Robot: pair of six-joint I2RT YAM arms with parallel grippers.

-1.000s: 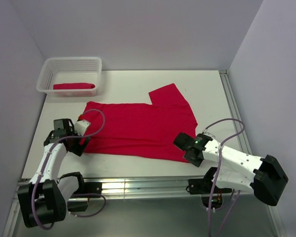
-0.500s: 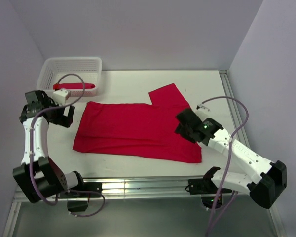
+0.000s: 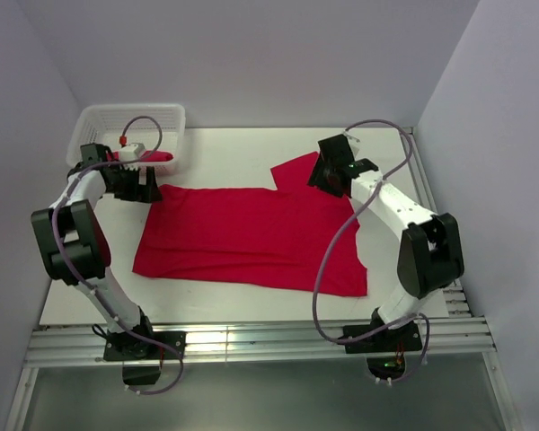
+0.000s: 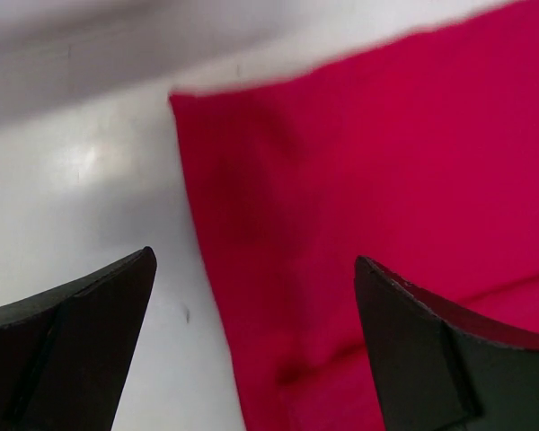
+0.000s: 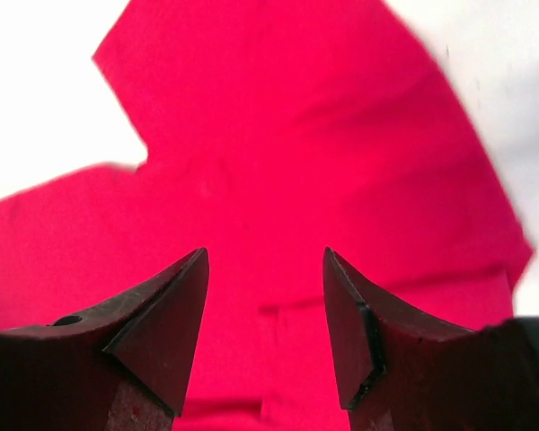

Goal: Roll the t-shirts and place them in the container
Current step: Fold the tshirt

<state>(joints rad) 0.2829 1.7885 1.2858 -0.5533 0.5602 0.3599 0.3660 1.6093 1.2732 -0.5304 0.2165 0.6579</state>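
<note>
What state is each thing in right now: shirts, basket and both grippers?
Basket: upright, far left corner.
Rolled t-shirt: lying in the basket.
Spread t-shirt: flat on the table, unrolled.
Left gripper: open, above the spread shirt's corner, holding nothing.
Right gripper: open, above the sleeve, holding nothing.

A white table [image 3: 234, 153] is seen from above. A white plastic basket [image 3: 135, 107] with lots of little holes in its sides is set on the far corner, at about ten o'clock. A shiny metal rail [image 3: 269, 339] is laid along the near edge, at six o'clock. A thin metal strip [image 3: 420, 171] is fixed down the side at three o'clock. The table is closed in by pale walls [image 3: 251, 63].
</note>
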